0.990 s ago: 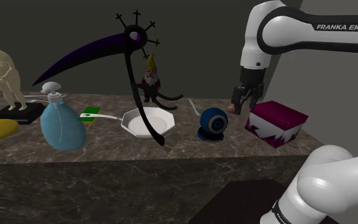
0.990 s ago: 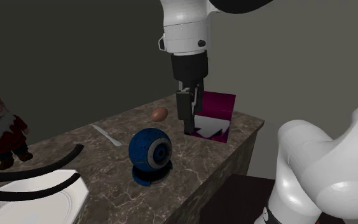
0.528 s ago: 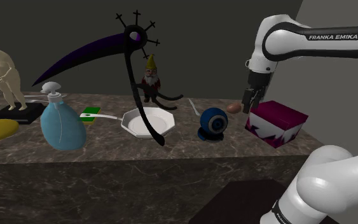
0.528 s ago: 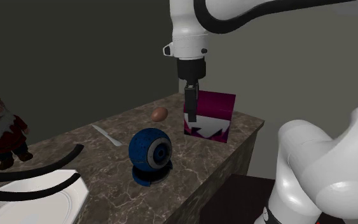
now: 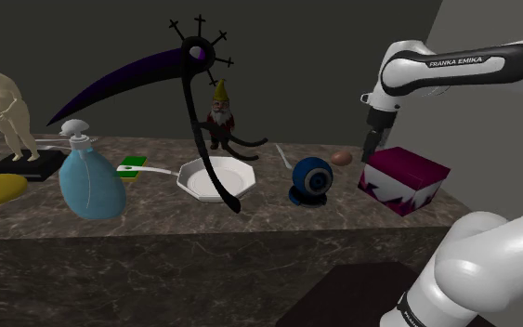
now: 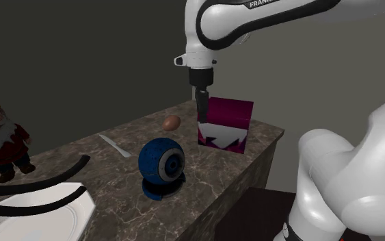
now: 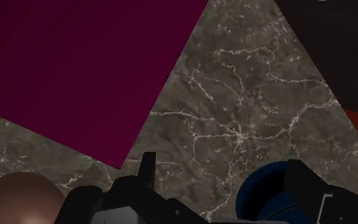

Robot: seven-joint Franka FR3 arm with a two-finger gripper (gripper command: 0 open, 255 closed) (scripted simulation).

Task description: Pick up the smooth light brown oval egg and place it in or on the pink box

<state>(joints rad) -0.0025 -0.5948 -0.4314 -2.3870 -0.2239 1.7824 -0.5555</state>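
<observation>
The light brown egg (image 5: 342, 158) (image 6: 171, 122) (image 7: 20, 198) lies on the marble counter (image 5: 268, 218), a short way from the pink box (image 5: 404, 178) (image 6: 226, 123) (image 7: 75, 70). My black gripper (image 5: 370, 149) (image 6: 202, 115) (image 7: 225, 177) hangs point-down above the counter, between the egg and the box's near corner. Its fingers stand apart and hold nothing. In the wrist view the egg sits just outside one finger (image 7: 147, 167), and the box's magenta top spreads out ahead.
A blue round webcam (image 5: 312, 180) (image 6: 162, 166) stands close to the egg. A white knife (image 6: 115, 145), a white plate (image 5: 217, 178), a black scythe (image 5: 194, 111), a gnome (image 5: 219, 118), a blue spray bottle (image 5: 90, 181) and a pale statue (image 5: 6, 107) sit further along. The counter's end is just beyond the box.
The hand has come down toward the counter, turned about its axis and shifted slightly toward the box. The egg and the box have stayed put.
</observation>
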